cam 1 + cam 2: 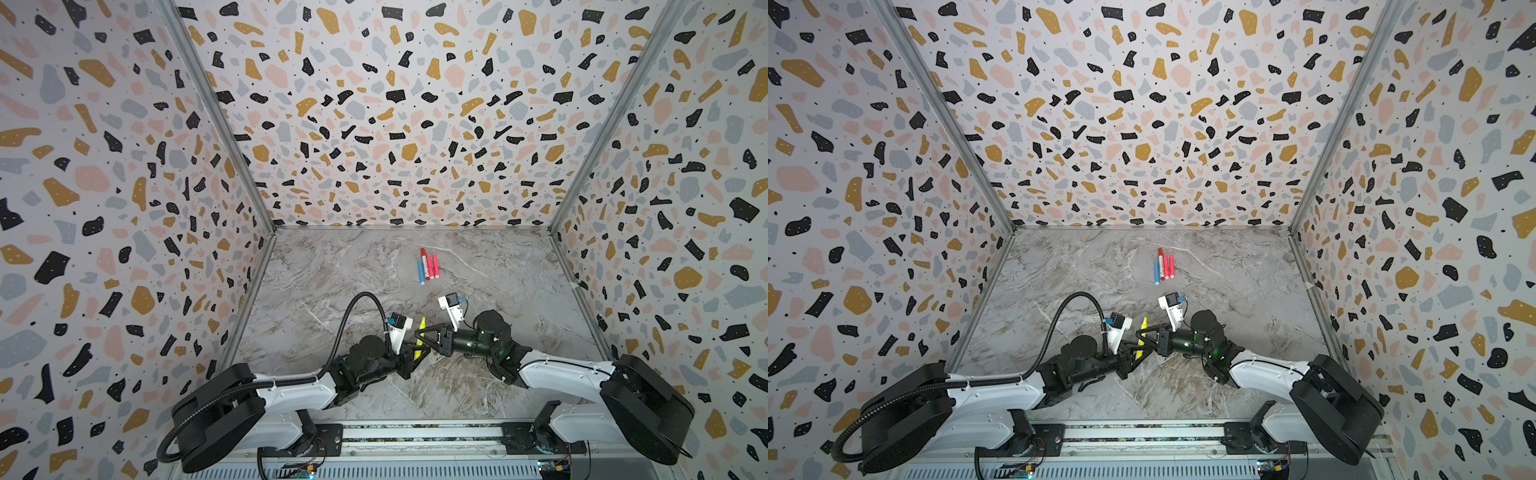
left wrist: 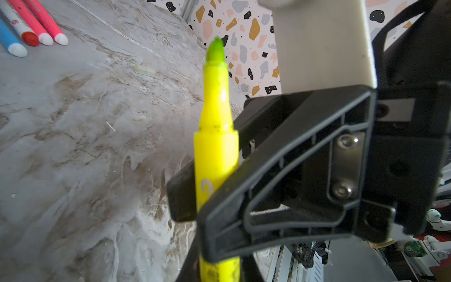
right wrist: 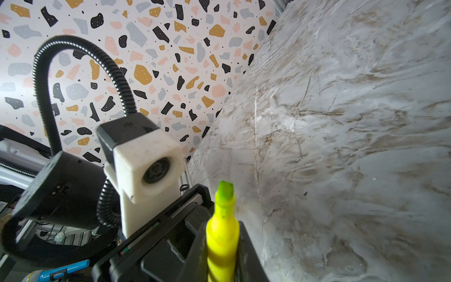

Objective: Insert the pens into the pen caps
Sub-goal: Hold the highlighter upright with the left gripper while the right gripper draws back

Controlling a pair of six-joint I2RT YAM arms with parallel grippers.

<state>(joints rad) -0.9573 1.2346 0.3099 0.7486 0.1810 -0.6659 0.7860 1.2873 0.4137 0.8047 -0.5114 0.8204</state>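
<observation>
A yellow pen (image 1: pixel 420 332) with a bare green tip (image 3: pixel 225 190) is held above the table between the two arms, tip pointing away. My left gripper (image 2: pixel 219 268) is shut on its lower barrel. My right gripper (image 3: pixel 222 254) is shut on the barrel just above, its fingers (image 2: pixel 180 195) crossing the left wrist view. Farther back a blue pen (image 1: pixel 420 272), a white pen with red ends (image 1: pixel 424 259) and two pinkish-red pens (image 1: pixel 432 266) lie side by side. A short pale tube (image 2: pixel 145 70), perhaps a pen cap, lies on the table.
The marble table (image 1: pixel 332 291) is boxed in by terrazzo-patterned walls (image 1: pixel 374 124) on three sides. A metal rail (image 1: pixel 415 436) runs along the front. The left arm's black cable loop (image 1: pixel 357 307) arches above the table near the grippers.
</observation>
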